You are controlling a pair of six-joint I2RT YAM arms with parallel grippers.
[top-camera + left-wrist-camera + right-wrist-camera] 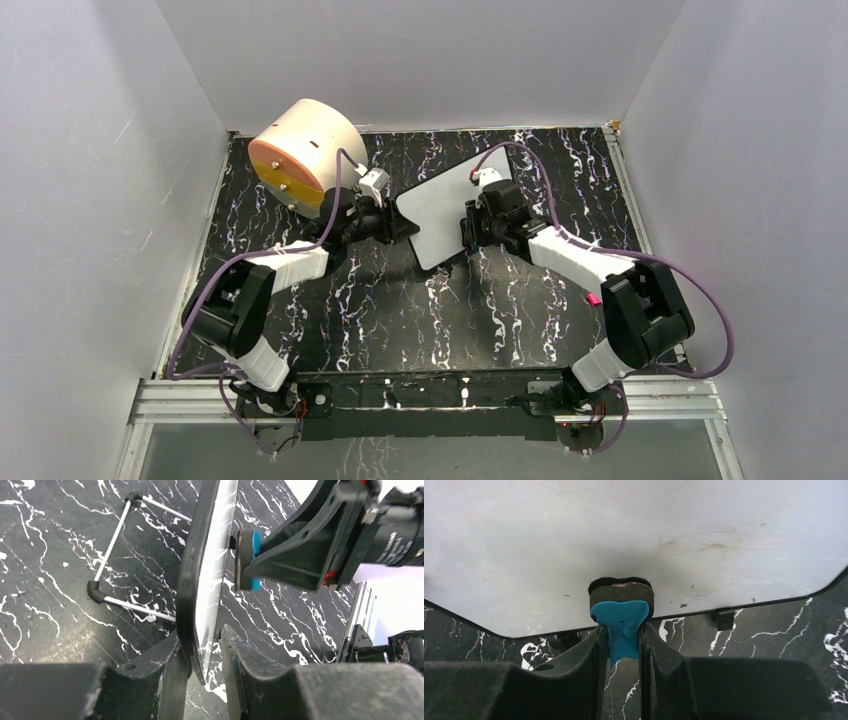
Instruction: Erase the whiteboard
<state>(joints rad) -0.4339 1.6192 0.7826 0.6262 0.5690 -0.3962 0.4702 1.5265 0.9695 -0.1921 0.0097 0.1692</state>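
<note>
The whiteboard [438, 208] stands tilted at mid-table on a wire stand [107, 555]. My left gripper [398, 226] is shut on its left edge. In the left wrist view the board [200, 565] shows edge-on between the jaws of this gripper [206, 647]. My right gripper [468, 226] is shut on a blue eraser with a black felt pad [621, 622] and holds the pad just off the white face near the lower edge. The board face [634, 535] fills the right wrist view, with faint smudges [706, 544]. The eraser also shows in the left wrist view [255, 545].
A large cream cylinder with an orange face [300, 155] lies at the back left, close behind my left arm. A small pink object [593, 298] lies by my right arm. White walls enclose the black marbled table [420, 320] on three sides.
</note>
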